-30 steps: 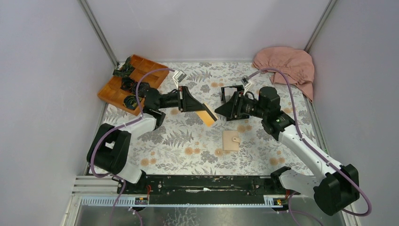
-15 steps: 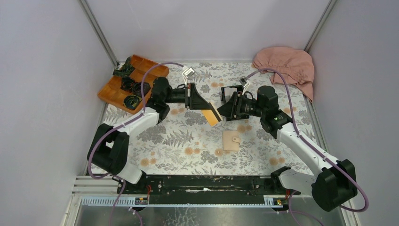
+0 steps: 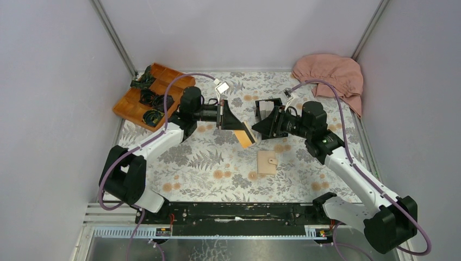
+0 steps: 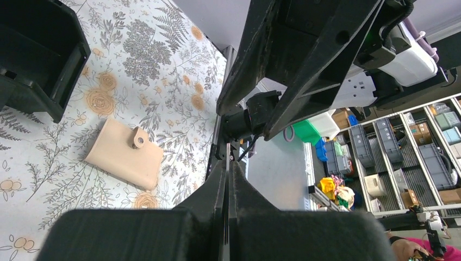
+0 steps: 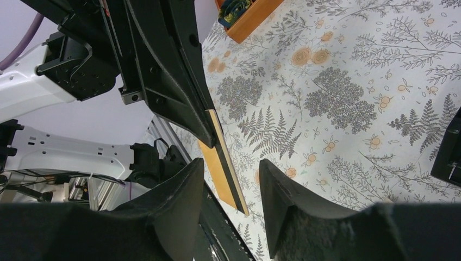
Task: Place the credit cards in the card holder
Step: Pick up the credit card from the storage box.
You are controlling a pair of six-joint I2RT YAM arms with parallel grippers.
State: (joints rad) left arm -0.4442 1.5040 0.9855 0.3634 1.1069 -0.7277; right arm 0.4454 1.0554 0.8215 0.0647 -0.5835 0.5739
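Left gripper [image 3: 237,126] tight on credit cards [image 3: 245,135]; right gripper [image 3: 253,128] wide, just beside; card holder [image 3: 266,162] apart

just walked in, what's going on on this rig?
The left gripper is shut on an orange card, holding it in the air over the table. The right gripper is open and faces the card's free end, not gripping it. The wallet lies closed on the table nearby.
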